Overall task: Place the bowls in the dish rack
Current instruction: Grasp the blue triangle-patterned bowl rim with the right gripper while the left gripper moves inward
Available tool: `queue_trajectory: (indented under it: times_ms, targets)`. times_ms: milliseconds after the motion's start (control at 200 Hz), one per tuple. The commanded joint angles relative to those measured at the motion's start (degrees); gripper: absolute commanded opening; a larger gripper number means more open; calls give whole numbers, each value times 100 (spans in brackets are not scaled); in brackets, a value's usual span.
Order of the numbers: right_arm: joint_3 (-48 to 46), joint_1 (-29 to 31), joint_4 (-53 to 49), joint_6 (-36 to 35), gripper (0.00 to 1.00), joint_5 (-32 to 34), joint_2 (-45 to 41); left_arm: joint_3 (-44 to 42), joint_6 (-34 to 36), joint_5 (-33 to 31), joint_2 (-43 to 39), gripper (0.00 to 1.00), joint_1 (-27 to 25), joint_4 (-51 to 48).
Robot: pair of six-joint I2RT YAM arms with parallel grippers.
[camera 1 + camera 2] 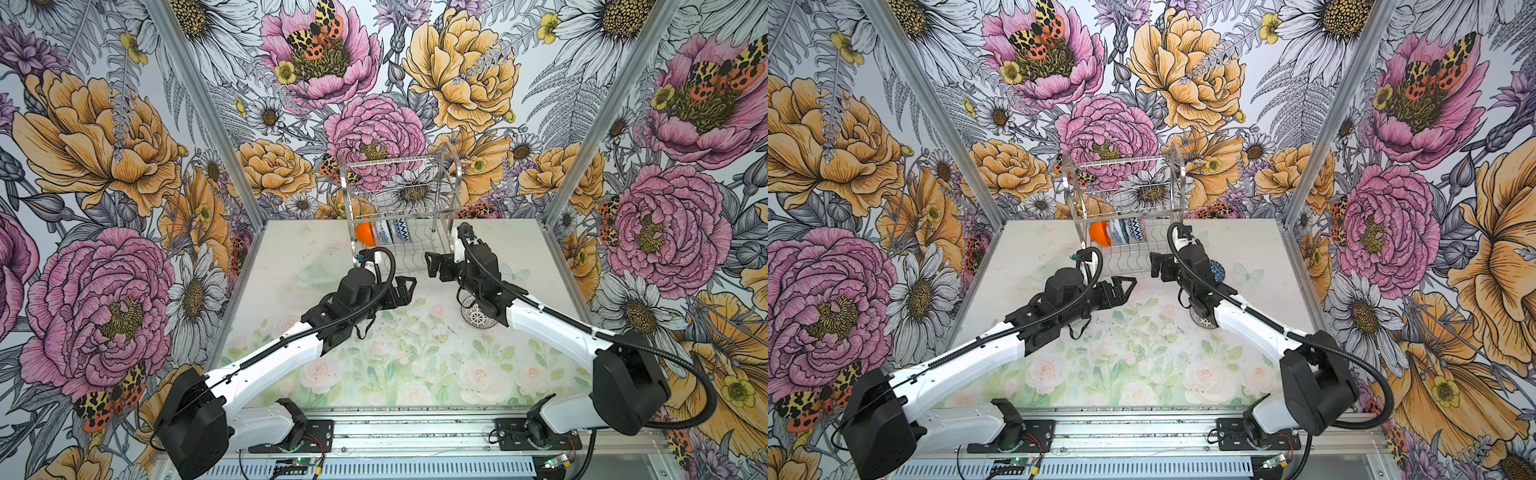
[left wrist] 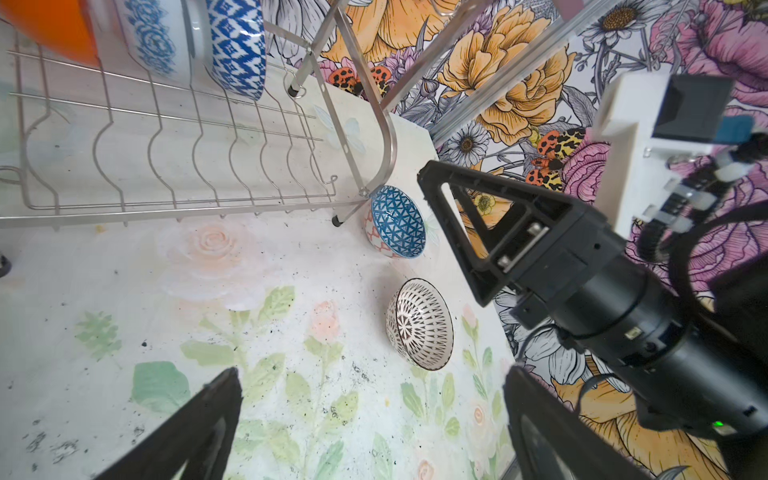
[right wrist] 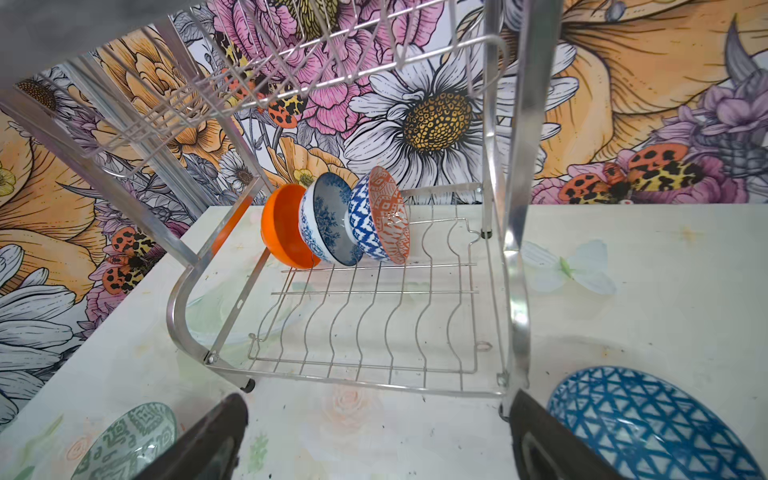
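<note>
The dish rack [image 1: 455, 176] [image 1: 1179, 174] stands at the back of the table. Three bowls lean on edge in its lower tier: an orange one [image 3: 284, 226], a blue floral one [image 3: 328, 224] and a blue zigzag one [image 3: 380, 216]. A blue triangle-patterned bowl [image 3: 648, 424] [image 2: 397, 220] sits by the rack's right front leg. A black-white bowl [image 2: 419, 324] [image 1: 478, 318] lies under my right arm. A grey-green bowl [image 3: 129, 440] rests left of the rack. My right gripper [image 1: 432, 266] [image 3: 378, 397] hangs open and empty before the rack. My left gripper [image 1: 405, 291] [image 2: 374, 374] is open and empty too.
Flowered walls close in the table on three sides, with metal posts [image 1: 582, 145] at the back corners. The rack's upper tier [image 3: 291, 70] overhangs the lower one. The two grippers face each other closely in front of the rack.
</note>
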Motion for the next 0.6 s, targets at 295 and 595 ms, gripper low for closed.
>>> queue_trajectory:
  times_ms: [295,595]
  targets:
    - [-837,-1611,-1712,285,99,-232,-1125,477,28,-332,791,99,-515,726]
    - [-4,-2819,-1703,591,99,-1685,525,914,145,-204,1305,99,-668,825]
